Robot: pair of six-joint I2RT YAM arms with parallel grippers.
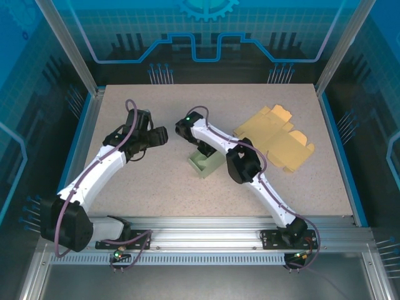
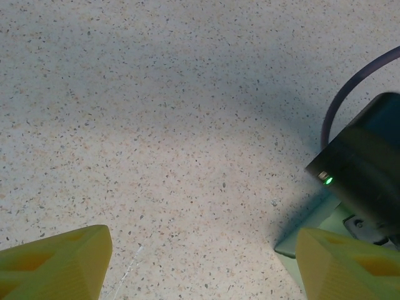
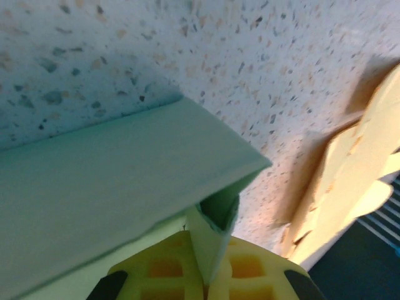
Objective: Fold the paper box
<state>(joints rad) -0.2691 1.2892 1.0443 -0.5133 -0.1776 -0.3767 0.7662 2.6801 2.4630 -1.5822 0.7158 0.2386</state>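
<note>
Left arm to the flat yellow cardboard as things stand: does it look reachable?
Probably not directly. The left gripper hangs open over the table, but the right arm, its right gripper shut on the green box, lies across the way to the yellow cardboard.

A beige, dark-speckled tabletop (image 1: 156, 181) forms the work surface, edged by thin blue strips (image 1: 340, 150) along both sides. Silver aluminium posts (image 1: 65, 44) rise at the back corners, framing translucent blue wall panels (image 1: 206, 44) printed with circuit-like lines (a gear emblem (image 1: 209, 7) sits top centre). A ribbed aluminium rail (image 1: 206, 237) runs along the near edge. The light is even and the shadows are soft.
</note>
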